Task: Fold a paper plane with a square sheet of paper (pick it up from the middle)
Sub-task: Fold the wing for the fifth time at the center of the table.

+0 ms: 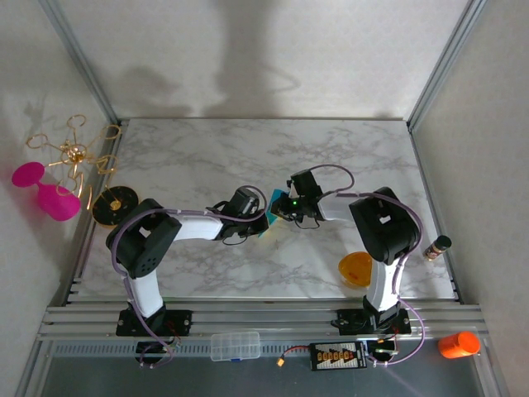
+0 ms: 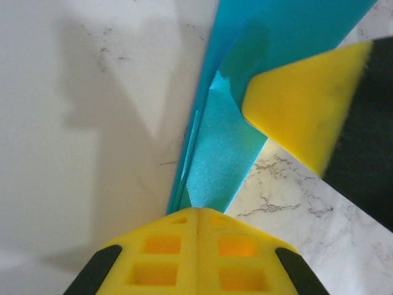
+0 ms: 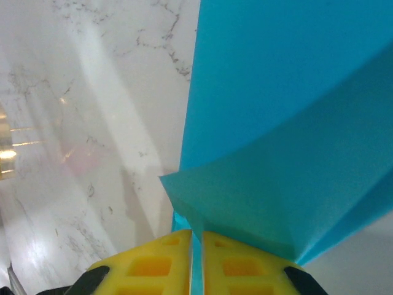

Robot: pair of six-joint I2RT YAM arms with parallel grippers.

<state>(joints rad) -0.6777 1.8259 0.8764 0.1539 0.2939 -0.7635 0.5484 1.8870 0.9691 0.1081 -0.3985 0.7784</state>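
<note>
Top view: thin teal-blue folded paper sheet (image 1: 274, 199) sits mid marble table (image 1: 207, 157), between left gripper (image 1: 263, 218) and right gripper (image 1: 281, 208).
Left wrist: left jaws pressed together, pinching the paper's (image 2: 215, 160) layered creased edge.
Right wrist: right jaws closing on a folded corner (image 3: 202, 203); smooth flaps overlap.

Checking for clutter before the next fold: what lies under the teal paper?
Marble table shows beside the teal paper, pinched by the left gripper as the right gripper closes; the patch directly beneath is covered.

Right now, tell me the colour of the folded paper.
Plain teal-blue paper, unmarked; clearest in the right wrist view.
</note>
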